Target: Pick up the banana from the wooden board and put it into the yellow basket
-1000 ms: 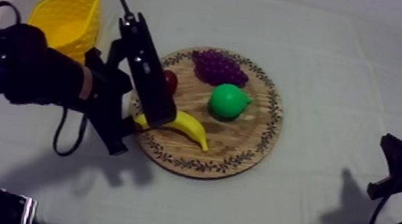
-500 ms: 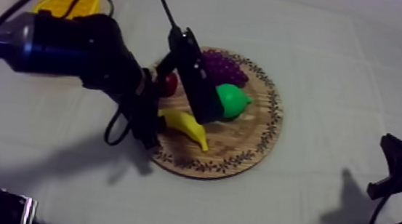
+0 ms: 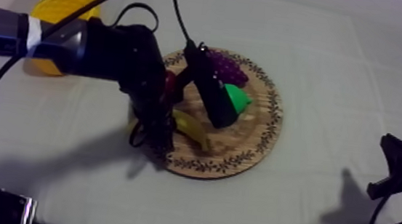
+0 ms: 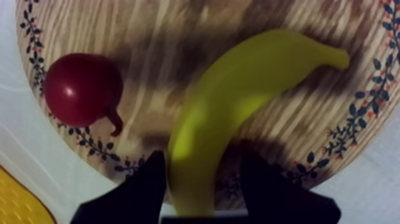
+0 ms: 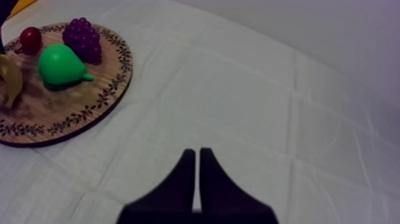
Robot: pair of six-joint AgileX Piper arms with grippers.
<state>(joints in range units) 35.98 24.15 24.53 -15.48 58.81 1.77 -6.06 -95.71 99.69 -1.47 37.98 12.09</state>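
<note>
Banana [image 4: 232,113] on wooden board [image 4: 178,36], left fingers [image 4: 146,190] apart either side of it

The banana [image 4: 238,101], smooth, yellow and curved, lay flat on the wooden board [image 3: 248,138], close to the rim on the side nearer the basket, its tapered tip pointing in across the grain. The board, round with a dark leaf pattern along its rim, lay flat at mid-desk [image 3: 339,86]. The yellow basket [image 3: 54,6] stood at the far left, apart from the board and partly hidden.
</note>
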